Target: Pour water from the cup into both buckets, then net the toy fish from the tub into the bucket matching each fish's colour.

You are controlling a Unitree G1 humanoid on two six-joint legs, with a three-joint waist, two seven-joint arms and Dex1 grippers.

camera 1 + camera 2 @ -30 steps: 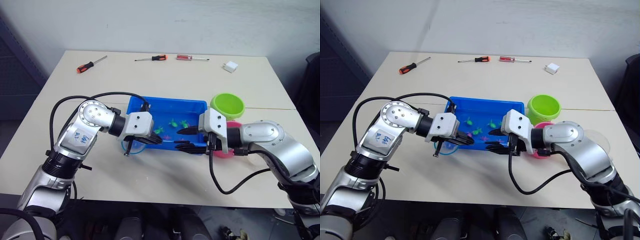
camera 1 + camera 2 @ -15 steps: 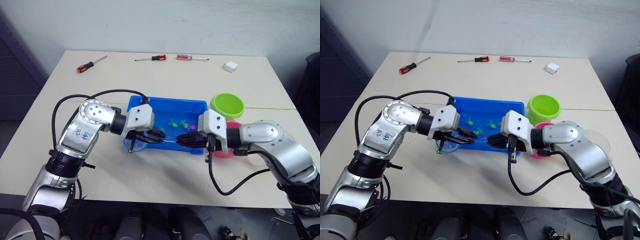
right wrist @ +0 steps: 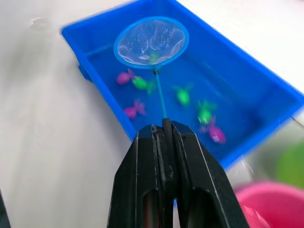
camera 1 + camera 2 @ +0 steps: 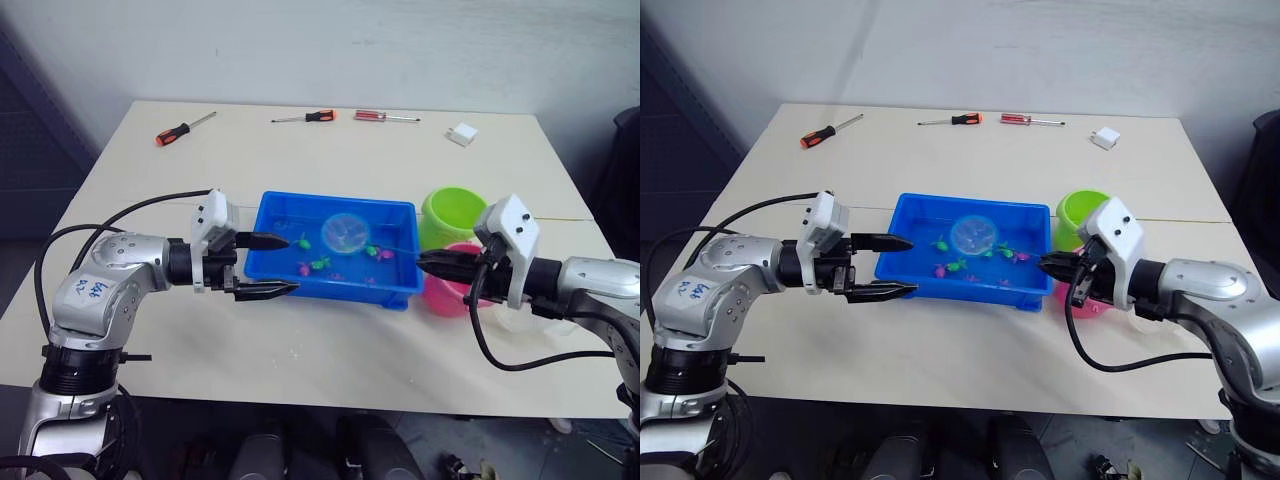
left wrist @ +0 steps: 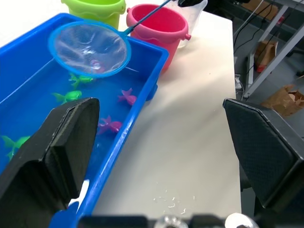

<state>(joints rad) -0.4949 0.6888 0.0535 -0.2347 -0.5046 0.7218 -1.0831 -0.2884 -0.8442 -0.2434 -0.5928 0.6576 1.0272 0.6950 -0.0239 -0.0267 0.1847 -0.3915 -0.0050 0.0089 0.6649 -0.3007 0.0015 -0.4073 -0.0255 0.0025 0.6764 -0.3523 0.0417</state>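
Both grippers have been drawn back from the tub (image 4: 335,292): the left gripper (image 4: 268,266) toward 9 o'clock, jaws spread; the right gripper (image 4: 430,264) toward 3 o'clock, the net (image 4: 343,231) now lifted over the water.

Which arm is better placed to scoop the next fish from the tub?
The right. Its claw is shut on the net handle, with the hoop over the tub and its toy fish. The left claw is open and empty beside the tub.
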